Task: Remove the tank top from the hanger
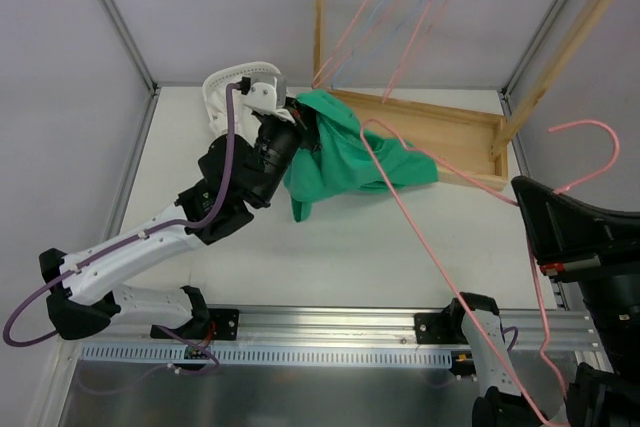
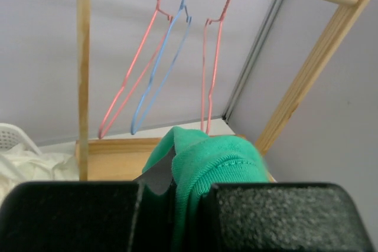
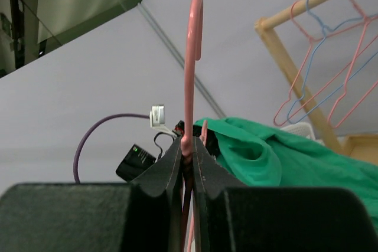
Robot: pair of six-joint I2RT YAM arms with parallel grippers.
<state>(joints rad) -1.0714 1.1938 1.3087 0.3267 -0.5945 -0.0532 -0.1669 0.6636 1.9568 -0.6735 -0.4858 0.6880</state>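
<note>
The green tank top (image 1: 352,155) hangs bunched above the table's far middle. My left gripper (image 1: 303,127) is shut on its ribbed edge; in the left wrist view the green cloth (image 2: 220,159) is pinched between the black pads of the gripper (image 2: 189,208). The pink wire hanger (image 1: 440,247) stretches from in front of the cloth to the right. My right gripper (image 1: 527,197) is shut on its neck, seen in the right wrist view (image 3: 188,149) below the hook (image 3: 193,39). The hanger's far corner (image 1: 368,127) is clear of the cloth, in front of it.
A wooden rack (image 1: 430,117) stands at the back right, with pink and blue hangers (image 1: 405,2) on its rail. A white basket (image 1: 228,92) sits behind the left gripper. A metal rail (image 1: 330,325) runs along the near edge.
</note>
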